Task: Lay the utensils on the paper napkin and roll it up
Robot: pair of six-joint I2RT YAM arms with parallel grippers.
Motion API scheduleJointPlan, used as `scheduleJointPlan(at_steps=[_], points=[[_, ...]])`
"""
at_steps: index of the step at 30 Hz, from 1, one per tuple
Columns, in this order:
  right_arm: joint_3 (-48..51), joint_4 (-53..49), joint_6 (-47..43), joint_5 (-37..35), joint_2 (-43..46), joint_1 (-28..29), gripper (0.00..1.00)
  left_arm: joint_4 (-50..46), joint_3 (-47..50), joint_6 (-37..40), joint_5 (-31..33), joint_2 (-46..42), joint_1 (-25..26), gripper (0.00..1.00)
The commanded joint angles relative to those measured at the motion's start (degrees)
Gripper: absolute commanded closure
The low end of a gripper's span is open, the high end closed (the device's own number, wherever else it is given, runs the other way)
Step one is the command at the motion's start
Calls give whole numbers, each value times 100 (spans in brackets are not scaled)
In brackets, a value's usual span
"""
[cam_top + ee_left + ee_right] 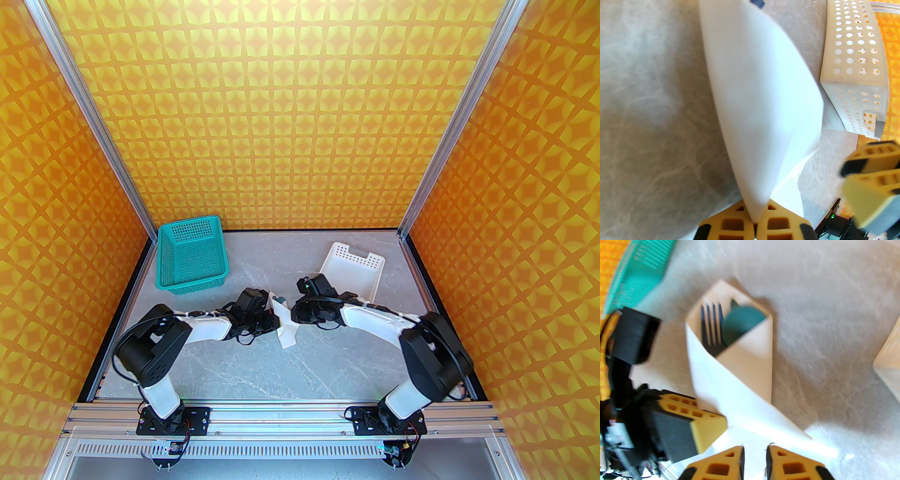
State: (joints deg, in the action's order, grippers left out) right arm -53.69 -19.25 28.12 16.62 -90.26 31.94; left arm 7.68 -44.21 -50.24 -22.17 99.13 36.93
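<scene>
While pinching limp, tearable paper napkin (761,105), bottom centre, in left gripper (754,222), take fold gently with barely-parted right gripper (754,458).

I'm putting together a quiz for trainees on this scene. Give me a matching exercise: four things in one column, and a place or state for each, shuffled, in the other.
Things:
1. teal basket
2. white perforated tray
3. paper napkin
4. fork

Places or states:
A. tines showing from the folded wrap, beside the spoon
B. far left part of the table
C. far right part of the table
D. corner pinched in the shut left hand

Pairs: 1-B; 2-C; 3-D; 4-A
</scene>
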Motion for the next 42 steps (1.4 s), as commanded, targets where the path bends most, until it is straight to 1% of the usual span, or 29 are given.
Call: scheduleJointPlan(at_steps=[1,4,6,9,12,14,15,17,19,20,21,23,25,27,29,31,36,42], points=[[-59,-225,-188,144,272,-39,73,-90,134,260,186,-251,-79,100],[4,-290,-227,141,373,-71,72,-125,175,317,194,-412,-126,100],[191,-126,-179,381,456,-171,71,-139,225,376,206,-550,-159,100],[620,427,-125,918,618,-395,67,-169,305,457,205,-745,-243,100],[1160,1133,-18,1431,912,-733,61,-113,418,487,205,-940,-321,100],[1525,1704,124,1813,1110,-955,53,-108,454,514,210,-1057,-359,100],[1713,2073,212,2040,1185,-1027,47,-108,465,528,205,-1124,-369,100],[2001,2855,458,2425,1248,-1045,33,-118,465,532,205,-1271,-394,100],[2249,3738,827,2706,1244,-1047,24,-153,435,530,207,-1422,-390,100],[2369,4197,1032,2766,1239,-1044,19,-140,439,525,205,-1518,-397,100],[2431,4447,1155,2761,1219,-1046,16,-157,431,524,205,-1594,-397,100],[2430,4560,1204,2707,1137,-1040,11,-193,400,530,205,-1739,-396,100],[2385,4726,1309,2753,920,-1019,10,-247,374,554,205,-1830,-392,100],[2424,5355,1660,2926,635,-967,8,-291,351,560,206,-1871,-396,100],[2443,6043,2022,3036,311,-878,5,-252,360,525,188,-1916,-395,100],[2392,6486,2210,3085,59,-745,1,-168,390,476,148,-1975,-394,100],[2277,7252,2555,3069,-374,-508,2,-209,362,480,108,-2130,-397,100],[2114,7296,2633,3071,-642,-297,10,-178,368,415,60,-2185,-396,100]])
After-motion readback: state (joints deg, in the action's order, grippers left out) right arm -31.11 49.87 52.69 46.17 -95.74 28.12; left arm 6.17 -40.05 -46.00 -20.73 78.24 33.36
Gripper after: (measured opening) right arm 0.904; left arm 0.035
